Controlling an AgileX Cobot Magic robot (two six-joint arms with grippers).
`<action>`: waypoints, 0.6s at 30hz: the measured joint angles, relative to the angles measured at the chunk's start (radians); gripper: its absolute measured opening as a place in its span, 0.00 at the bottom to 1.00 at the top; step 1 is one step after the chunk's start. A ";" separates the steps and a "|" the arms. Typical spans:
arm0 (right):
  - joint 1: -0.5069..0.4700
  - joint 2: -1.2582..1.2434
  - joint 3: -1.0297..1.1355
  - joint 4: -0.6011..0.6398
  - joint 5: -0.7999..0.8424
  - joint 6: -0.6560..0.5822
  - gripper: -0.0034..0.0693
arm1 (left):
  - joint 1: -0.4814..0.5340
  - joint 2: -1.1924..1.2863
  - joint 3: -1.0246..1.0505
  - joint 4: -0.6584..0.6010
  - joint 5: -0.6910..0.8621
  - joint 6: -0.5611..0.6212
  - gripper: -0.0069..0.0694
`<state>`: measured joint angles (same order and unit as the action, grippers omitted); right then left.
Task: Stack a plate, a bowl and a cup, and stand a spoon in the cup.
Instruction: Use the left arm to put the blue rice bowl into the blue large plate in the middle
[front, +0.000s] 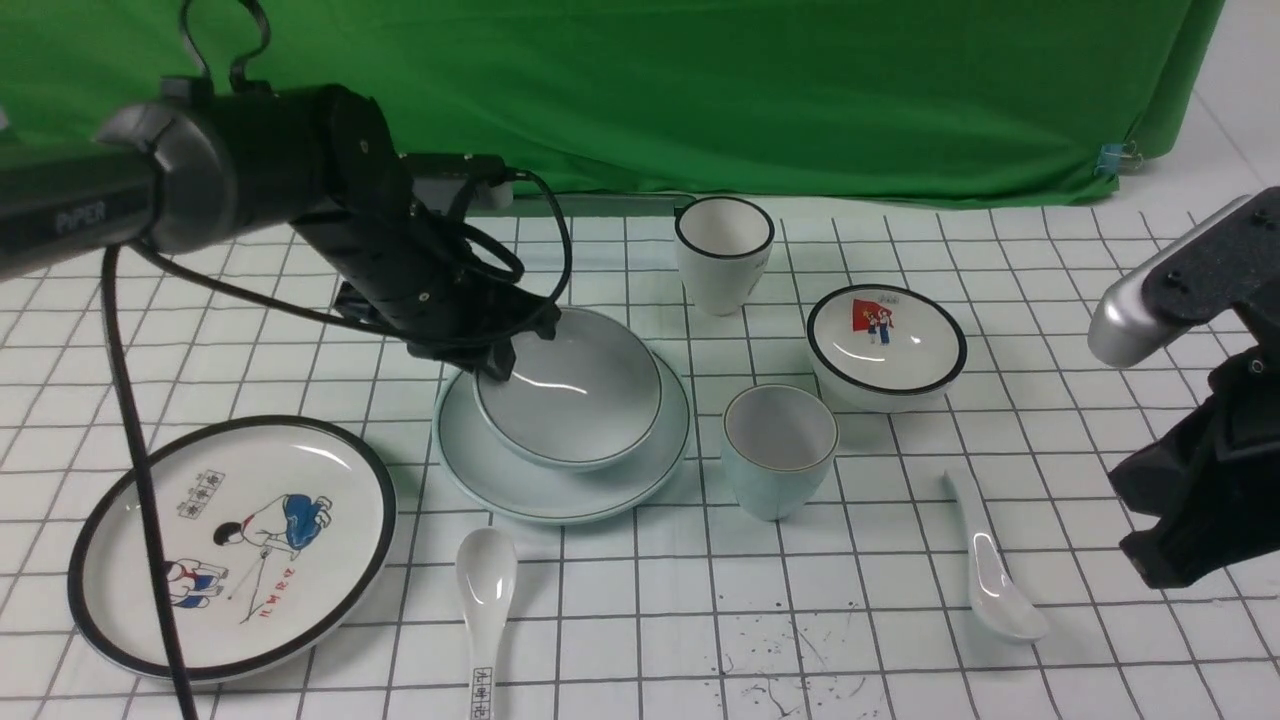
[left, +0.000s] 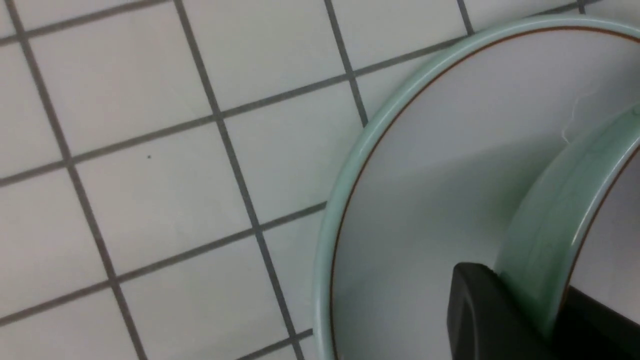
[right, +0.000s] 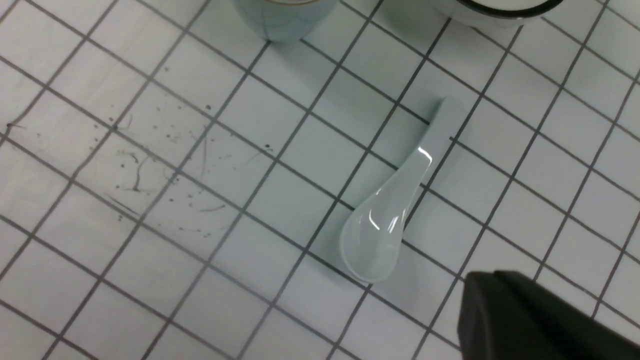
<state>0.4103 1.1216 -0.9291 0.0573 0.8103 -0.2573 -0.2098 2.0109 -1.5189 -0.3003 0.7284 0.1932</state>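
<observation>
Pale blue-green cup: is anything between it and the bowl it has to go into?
Nothing visible stands between the small pale blue-green handleless cup and the pale blue-green bowl, which sits on the matching round plate. The left gripper has its jaws clamped on the bowl's far-left rim, clear of that path.

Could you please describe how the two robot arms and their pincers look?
The left arm is a matte black tube with a grey round joint, pale PIPER lettering and loose black cables looping around it. The right arm shows a silver-grey rounded cap on black housing. The left pincer and right pincer are both black and blocky.
</observation>
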 joint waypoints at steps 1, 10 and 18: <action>0.000 0.013 -0.002 0.000 0.000 0.000 0.07 | 0.000 0.000 0.000 0.000 -0.006 0.001 0.09; 0.005 0.096 -0.100 0.000 0.052 0.000 0.07 | 0.000 0.000 -0.001 0.022 -0.006 0.001 0.30; 0.005 0.220 -0.289 0.001 0.111 -0.001 0.12 | 0.000 -0.103 -0.053 0.085 0.068 -0.001 0.62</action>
<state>0.4152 1.3421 -1.2183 0.0582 0.9209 -0.2583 -0.2098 1.9084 -1.5714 -0.2156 0.7969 0.1922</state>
